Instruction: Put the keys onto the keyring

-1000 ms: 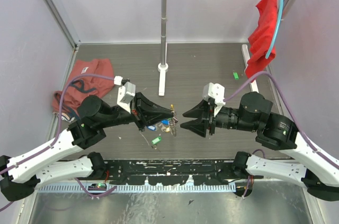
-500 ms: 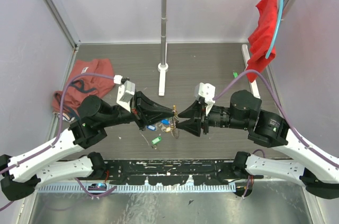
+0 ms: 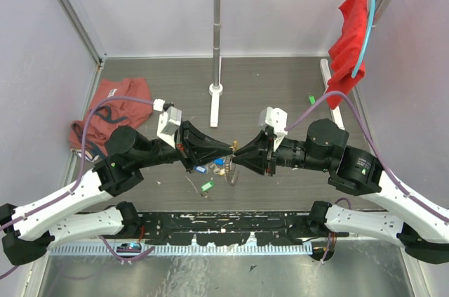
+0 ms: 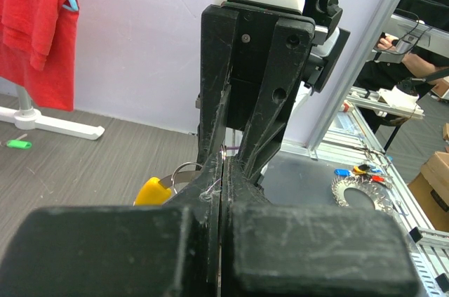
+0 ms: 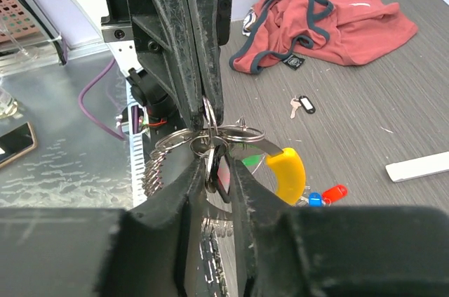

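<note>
top view: my left pincer and right pincer meet tip to tip over the worktop; the jaws are too small here to judge; the keyring shows just below the tips, with loose keys beside it, blue and green tags; one green-tagged key lies well apart to the right, near the red cloth on the rail.

right wrist view adds the detail: my left pincer is pressed together on a thin wire loop of the keyring; my right pincer is closing in on a dark-tagged key and its small ring, not yet pinching them; the yellow section curves to the right, with red and blue tags under it; a black-tagged key lies alone near the pink garment.

left wrist view: my left fingers sit flush, no gap; only the yellow section and a short arc of silver loop show beside them; the key is hidden.
</note>
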{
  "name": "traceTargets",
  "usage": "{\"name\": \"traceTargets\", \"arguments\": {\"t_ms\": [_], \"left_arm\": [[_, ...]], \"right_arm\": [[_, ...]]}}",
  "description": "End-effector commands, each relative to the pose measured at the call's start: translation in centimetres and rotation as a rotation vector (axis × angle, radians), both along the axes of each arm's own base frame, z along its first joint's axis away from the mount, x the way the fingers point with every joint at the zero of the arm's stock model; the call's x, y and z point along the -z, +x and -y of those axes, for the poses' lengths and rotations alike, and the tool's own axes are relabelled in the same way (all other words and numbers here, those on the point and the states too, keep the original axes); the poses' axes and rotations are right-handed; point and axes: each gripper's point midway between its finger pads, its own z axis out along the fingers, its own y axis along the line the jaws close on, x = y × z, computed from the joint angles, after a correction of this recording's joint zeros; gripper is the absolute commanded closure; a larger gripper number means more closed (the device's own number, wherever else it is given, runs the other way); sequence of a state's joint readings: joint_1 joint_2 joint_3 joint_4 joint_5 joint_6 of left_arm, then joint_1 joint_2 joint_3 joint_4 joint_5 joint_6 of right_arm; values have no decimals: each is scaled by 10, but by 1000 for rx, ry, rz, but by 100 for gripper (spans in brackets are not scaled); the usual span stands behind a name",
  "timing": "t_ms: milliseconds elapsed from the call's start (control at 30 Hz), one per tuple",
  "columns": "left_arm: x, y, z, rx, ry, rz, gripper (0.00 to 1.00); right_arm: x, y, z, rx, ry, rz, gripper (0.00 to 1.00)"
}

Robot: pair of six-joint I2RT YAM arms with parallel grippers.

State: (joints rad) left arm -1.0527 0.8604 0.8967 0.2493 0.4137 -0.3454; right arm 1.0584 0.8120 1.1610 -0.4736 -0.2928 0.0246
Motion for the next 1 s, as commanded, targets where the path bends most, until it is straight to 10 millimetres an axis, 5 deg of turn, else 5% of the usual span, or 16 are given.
{"name": "traceTargets", "arguments": {"t_ms": [0,300,967], "left_arm": [[-20,-5,-4,15,-64,34,100],[-18,-4,-3,13,-58,32,100],[-11,-5,2,31,-34,28,100]], "right_arm": [[-19,4,1,27,71,31,78],[-23,4,10,46,56,42,95],[-36,3,20,69,88,65,97]]}}
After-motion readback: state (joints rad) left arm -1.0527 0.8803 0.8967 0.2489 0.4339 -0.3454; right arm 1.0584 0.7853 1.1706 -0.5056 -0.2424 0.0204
